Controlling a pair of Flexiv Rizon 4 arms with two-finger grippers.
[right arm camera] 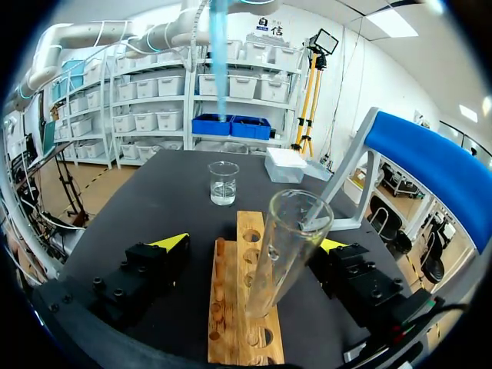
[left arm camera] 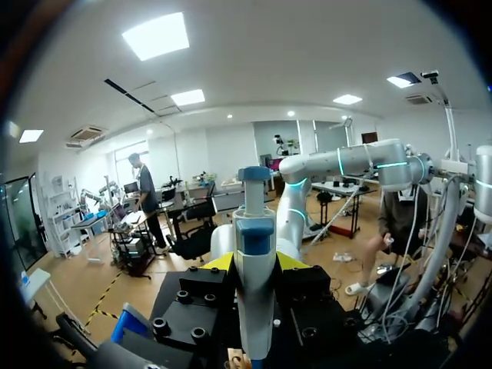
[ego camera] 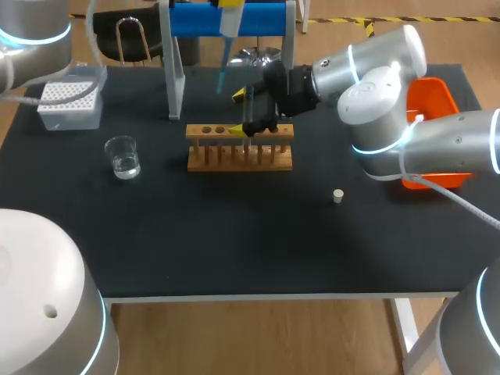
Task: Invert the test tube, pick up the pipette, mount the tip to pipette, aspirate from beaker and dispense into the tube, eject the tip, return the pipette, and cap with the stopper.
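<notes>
- The right arm is reaching in from the right side over the wooden rack [ego camera: 240, 156]. The right gripper [right arm camera: 252, 242] is hanging just above it with its jaws standing wide.
- The test tube [right arm camera: 288, 246] is sitting mouth-up in one of the rack's holes and leaning to one side. It is standing between the two yellow-tipped fingers [right arm camera: 171, 241], and neither seems to be touching it.
- The left gripper [left arm camera: 254, 263] is clamping the pipette [left arm camera: 256, 307] from both sides, with its yellow tips pressing against the white and blue body.
- In the head view the pipette is hanging high over the far part of the table, in front of the blue stand [ego camera: 266, 19]. The blue tip [ego camera: 222, 76] is sitting mounted on its lower end and pointing down behind the rack.
- The beaker [ego camera: 123, 156] is standing upright with a little clear liquid in it, well to the left of the rack.
- The white tip box [ego camera: 70, 101] is sitting near the far left corner, beyond the beaker.
- The stopper [ego camera: 338, 196] is lying by itself on the black table [ego camera: 234, 234], nearer the front edge and to the right of the rack — well apart from both grippers.
- An orange bin [ego camera: 437, 94] is sitting at the right edge, partly hidden behind the right arm.
</notes>
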